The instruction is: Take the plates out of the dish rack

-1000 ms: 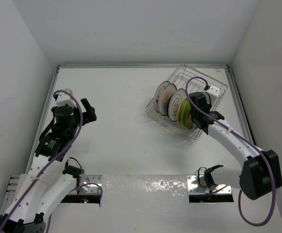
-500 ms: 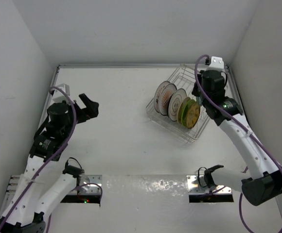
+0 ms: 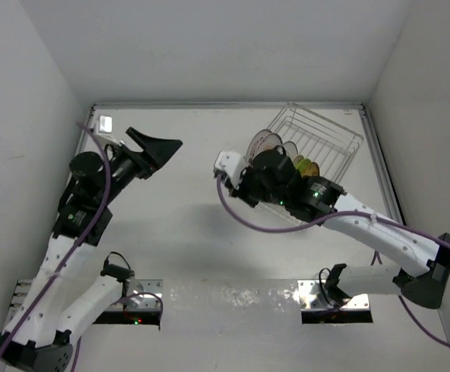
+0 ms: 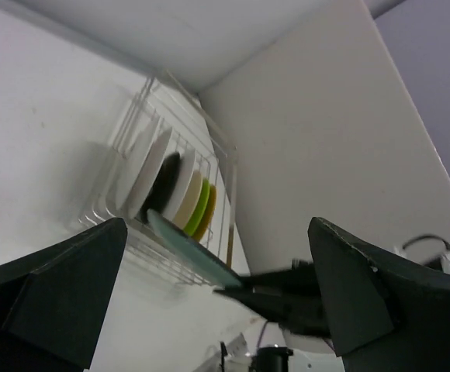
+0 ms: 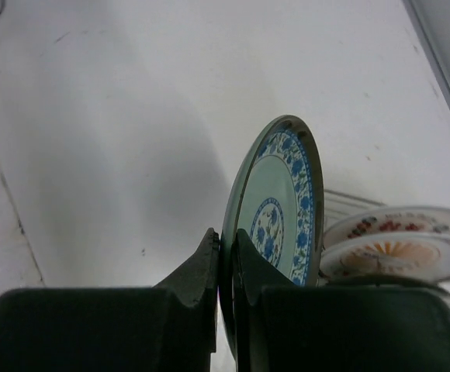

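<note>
From above, the dish rack (image 3: 330,143) sat askew in the far right corner of the table (image 3: 186,225), with white plates (image 3: 265,147) and a lime green plate (image 3: 303,167) standing on edge in it. The right arm (image 3: 365,225) stretched from the near right edge to the rack's left end, its wrist covering whatever it carried. The left claw (image 3: 161,147) hung over the far left part of the table, well apart from the rack. In the left wrist view, that claw's fingers (image 4: 54,287) were spread wide with nothing between them. Beyond them the rack held a white plate, a black plate (image 4: 161,186), another pale one, the lime green one and a tan plate (image 4: 209,213) in a row. In front of the rack, the right claw (image 4: 225,291) gripped a teal plate (image 4: 190,252) by its edge, tilted. In the right wrist view, the two fingers were pinched tight on the teal plate's lower rim. The plate stood on edge straight out from the fingertips, above bare table, its blue-patterned face turned right. The white plates with orange-red patterns showed just behind it, to the right.
</note>
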### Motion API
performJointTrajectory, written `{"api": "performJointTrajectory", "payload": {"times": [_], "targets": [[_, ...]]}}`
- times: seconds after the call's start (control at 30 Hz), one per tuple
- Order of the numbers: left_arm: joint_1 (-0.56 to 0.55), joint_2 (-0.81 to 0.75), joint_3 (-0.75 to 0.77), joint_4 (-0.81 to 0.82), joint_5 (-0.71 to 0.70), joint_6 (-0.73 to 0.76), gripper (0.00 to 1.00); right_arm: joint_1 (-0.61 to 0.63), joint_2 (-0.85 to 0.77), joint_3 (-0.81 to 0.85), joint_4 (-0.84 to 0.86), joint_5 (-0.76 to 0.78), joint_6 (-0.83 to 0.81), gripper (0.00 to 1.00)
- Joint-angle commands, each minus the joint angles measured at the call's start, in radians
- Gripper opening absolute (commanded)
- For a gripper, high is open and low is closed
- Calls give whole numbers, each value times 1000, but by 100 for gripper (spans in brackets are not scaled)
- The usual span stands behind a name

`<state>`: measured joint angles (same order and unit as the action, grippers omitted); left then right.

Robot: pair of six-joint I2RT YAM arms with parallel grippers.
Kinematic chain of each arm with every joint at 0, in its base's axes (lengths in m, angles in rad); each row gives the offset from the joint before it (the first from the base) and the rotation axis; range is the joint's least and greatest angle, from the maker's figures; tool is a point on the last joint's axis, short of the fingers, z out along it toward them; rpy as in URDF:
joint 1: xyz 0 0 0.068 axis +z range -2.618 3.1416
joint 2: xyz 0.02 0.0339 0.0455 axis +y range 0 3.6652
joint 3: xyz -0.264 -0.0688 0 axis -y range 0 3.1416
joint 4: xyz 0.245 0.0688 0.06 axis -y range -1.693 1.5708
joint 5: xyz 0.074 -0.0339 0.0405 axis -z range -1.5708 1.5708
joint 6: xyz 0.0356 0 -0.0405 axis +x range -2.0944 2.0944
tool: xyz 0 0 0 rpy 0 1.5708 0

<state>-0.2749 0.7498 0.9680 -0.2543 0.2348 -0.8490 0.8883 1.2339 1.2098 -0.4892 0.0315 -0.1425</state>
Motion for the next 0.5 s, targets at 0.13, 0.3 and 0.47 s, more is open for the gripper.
{"api": "performJointTrajectory", "payload": {"times": [0.13, 0.3, 0.47], "targets": [[-3, 106, -187, 174, 198, -174, 99, 123, -13, -35, 112, -82, -247, 0], [-12, 117, -210, 187, 202, -157, 92, 176, 82, 16, 115, -58, -267, 0], [-14, 129, -238, 196, 208, -151, 82, 259, 127, -12, 237, 62, -296, 0]]}}
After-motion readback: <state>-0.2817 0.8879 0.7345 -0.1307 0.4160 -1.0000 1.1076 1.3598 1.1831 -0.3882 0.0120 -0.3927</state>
